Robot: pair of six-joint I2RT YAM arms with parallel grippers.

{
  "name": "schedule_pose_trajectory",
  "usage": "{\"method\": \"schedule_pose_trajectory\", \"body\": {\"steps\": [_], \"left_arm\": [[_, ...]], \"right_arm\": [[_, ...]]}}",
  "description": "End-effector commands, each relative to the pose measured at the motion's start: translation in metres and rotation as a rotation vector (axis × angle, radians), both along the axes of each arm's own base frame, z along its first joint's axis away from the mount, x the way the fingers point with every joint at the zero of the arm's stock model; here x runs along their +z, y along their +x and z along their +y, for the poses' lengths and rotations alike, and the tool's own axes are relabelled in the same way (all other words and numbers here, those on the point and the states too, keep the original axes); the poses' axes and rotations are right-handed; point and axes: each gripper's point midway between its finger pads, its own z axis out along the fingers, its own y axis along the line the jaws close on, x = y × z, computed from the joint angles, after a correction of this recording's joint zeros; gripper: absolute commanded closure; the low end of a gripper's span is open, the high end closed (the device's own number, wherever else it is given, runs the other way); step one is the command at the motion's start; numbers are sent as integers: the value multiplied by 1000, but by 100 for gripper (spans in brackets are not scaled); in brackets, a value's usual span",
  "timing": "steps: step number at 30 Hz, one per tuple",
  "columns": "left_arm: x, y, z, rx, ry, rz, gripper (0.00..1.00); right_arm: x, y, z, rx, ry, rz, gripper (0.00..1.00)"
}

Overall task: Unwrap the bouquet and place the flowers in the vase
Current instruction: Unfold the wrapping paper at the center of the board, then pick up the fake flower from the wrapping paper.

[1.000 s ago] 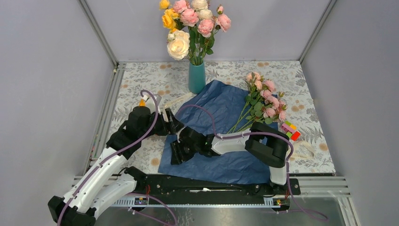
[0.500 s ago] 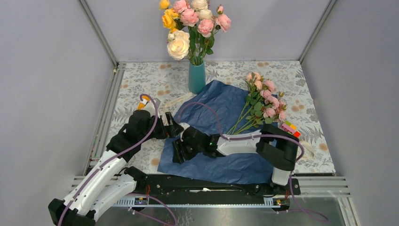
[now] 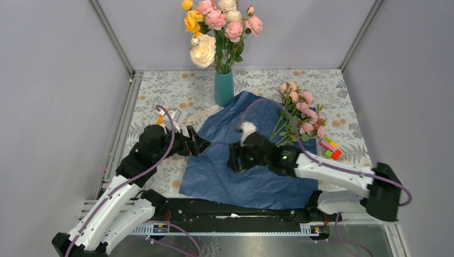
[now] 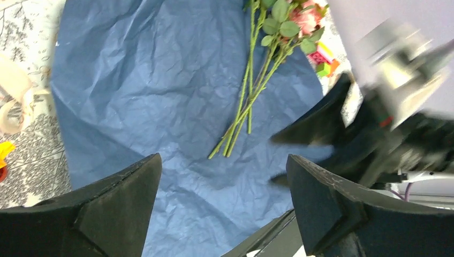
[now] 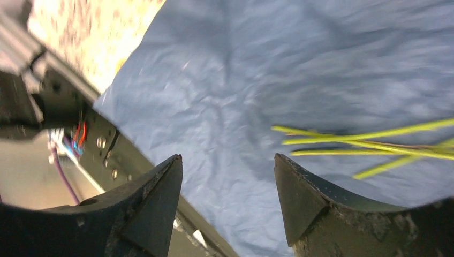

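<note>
The pink artificial roses on thin green stems lie across the crinkled navy paper, stem ends pointing at the right pincer, open and empty just beside them. The left pincer, open too, hangs farther off.

Top camera overlooks the whole table from the near side; both wrist cameras look down closely on blue paper and stems

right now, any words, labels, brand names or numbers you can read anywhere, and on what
None can be read in any view.
The blue paper, the vase and the coloured blocks show no print.
Parts of both wrist views are blurred, so any small marking there could not be told.
</note>
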Motion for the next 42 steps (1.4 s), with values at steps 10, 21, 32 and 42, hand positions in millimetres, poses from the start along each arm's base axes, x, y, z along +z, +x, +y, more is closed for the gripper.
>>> {"method": "schedule_pose_trajectory", "body": {"steps": [10, 21, 32, 42], "left_arm": [[-27, -2, -31, -53, 74, 10, 10], [-48, -7, -77, -148, 81, 18, 12], [-63, -6, -118, -184, 10, 79, 15], [-62, -1, -96, -90, 19, 43, 13]], "right_arm": [[12, 71, -171, -554, -35, -8, 28], [-33, 97, -246, -896, 26, 148, 40], [-22, 143, -245, -958, 161, 102, 46], [-22, 204, -233, -913, 88, 109, 49]]}}
